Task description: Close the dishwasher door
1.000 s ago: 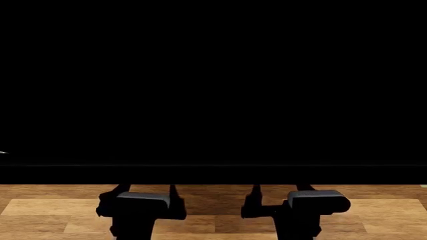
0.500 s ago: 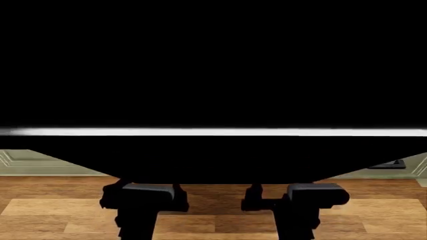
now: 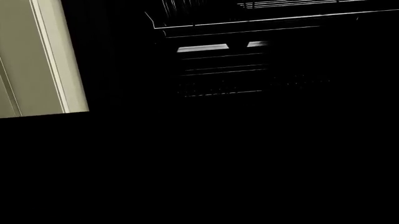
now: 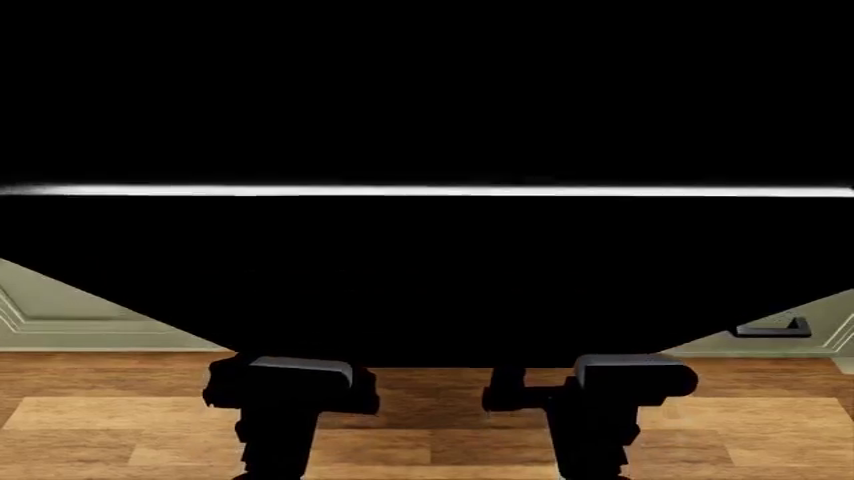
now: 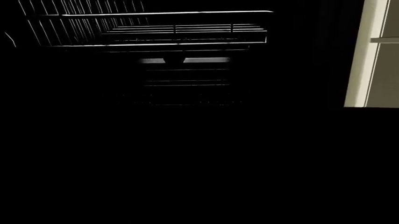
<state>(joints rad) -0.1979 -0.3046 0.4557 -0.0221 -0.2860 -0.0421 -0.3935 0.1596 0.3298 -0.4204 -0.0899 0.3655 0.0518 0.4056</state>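
Note:
The dishwasher door [image 4: 427, 270] is a large glossy black panel that fills most of the head view. A bright strip [image 4: 427, 190] runs across it. The door stands partly open and tilts out toward both my arms. My left gripper [image 4: 291, 375] and right gripper [image 4: 558, 385] sit in front of the door's lower edge, above the floor. Their black fingertips are hard to tell against the door. Both wrist views are mostly black. They look into the dishwasher at wire racks, seen in the left wrist view [image 3: 249, 18] and the right wrist view [image 5: 156, 32].
Pale green cabinet fronts flank the dishwasher, at the left [image 4: 54, 310] and at the right with a dark bar handle [image 4: 774, 328]. They also show in the left wrist view [image 3: 37, 56] and the right wrist view [image 5: 374, 51]. A wooden floor [image 4: 427, 435] lies below.
The bright strip on the door has moved up in the head view. The door's lower part has narrowed, uncovering more green cabinet on both sides. The gripper fingers have slipped under the door edge.

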